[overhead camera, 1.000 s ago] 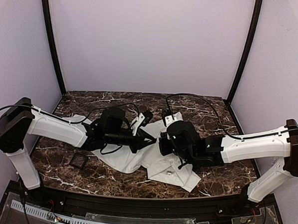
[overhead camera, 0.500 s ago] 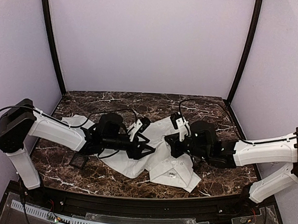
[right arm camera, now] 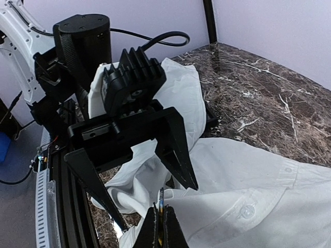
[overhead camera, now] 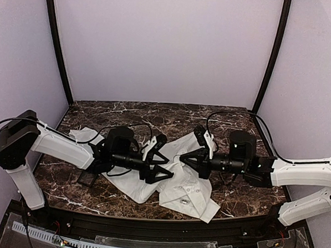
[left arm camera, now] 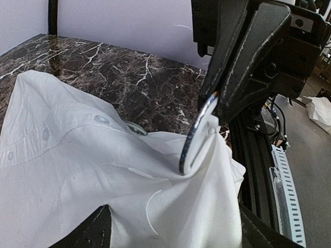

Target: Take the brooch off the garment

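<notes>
Reaching in from the left side, the white-and-black left arm (overhead camera: 59,143) lies low over the dark brown, white-veined marble table (overhead camera: 127,113). Just in front of its forearm a small black square tray (overhead camera: 87,178) sits on the stone, beside the near left edge of the cloth. The left gripper (overhead camera: 164,167) points to the right with its two tapered black fingers spread wide. They hold nothing. In the right wrist view they splay apart over a bunched fold, and whether their tips touch the fabric cannot be told.

A crumpled white button-up shirt (overhead camera: 179,186) covers the middle of the table, with one sleeve trailing toward the back left and its collar toward the near edge. Small white buttons (right arm camera: 247,211) show along its placket.

The small round pale metallic brooch (left arm camera: 195,135) is over the middle of the shirt, between the two grippers. The left wrist view shows it edge-on as a thin bright curved rim. Its top is nipped in black fingertips and its lower edge sits against a peak of cloth drawn up to it. Whether its pin is through the fabric cannot be told.

The right gripper (overhead camera: 185,159) faces left, tip to tip with the left one, and its fingers are pressed together on the brooch. In its own wrist view only a thin sliver shows between them. Behind it the white-and-black right arm (overhead camera: 302,170) stretches low from the right side, and a black cable (overhead camera: 227,115) loops above its wrist
</notes>
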`<state>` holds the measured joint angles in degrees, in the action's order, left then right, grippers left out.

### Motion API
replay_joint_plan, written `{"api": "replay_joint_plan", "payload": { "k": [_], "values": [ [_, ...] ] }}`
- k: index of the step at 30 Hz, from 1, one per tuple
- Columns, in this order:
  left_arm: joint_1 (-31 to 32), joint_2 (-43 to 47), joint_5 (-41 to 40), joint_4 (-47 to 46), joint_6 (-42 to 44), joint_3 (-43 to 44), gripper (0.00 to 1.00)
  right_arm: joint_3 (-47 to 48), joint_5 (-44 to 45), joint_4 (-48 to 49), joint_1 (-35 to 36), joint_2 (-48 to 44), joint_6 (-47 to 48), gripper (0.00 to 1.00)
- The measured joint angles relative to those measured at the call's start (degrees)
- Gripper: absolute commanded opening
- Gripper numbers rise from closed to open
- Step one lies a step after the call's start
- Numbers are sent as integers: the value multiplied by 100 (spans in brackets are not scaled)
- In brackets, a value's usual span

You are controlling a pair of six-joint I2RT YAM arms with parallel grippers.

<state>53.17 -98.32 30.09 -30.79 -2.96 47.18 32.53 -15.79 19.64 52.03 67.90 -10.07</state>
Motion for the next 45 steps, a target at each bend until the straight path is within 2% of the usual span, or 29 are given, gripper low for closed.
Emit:
{"api": "replay_joint_plan", "payload": {
  "k": [7, 14, 22, 30, 38, 43, 44, 45],
  "values": [
    [0, 221, 470, -28, 4, 2, 65, -22, -608, 11, -26, -63, 101, 0],
    [0, 407, 737, -122, 11, 0, 40, -61, -975, 131, -35, -28, 118, 0],
    [0, 417, 909, -142, -7, 0, 33, -66, -1158, 181, -35, -9, 116, 0],
    [0, 417, 1027, -201, -46, 0, 21, -63, -1196, 181, -35, -7, 116, 0],
    [9, 417, 1150, -219, -63, 0, 2, -66, -1276, 181, -35, -7, 116, 0],
    [9, 417, 1174, -221, -87, 0, 1, -68, -1309, 186, -35, -7, 127, 0],
    [9, 417, 1178, -221, -96, 0, 1, -70, -1311, 190, -35, -7, 127, 1],
    [9, 417, 1182, -221, -105, 0, 1, -79, -1314, 205, -35, -7, 127, 9]
  ]
}}
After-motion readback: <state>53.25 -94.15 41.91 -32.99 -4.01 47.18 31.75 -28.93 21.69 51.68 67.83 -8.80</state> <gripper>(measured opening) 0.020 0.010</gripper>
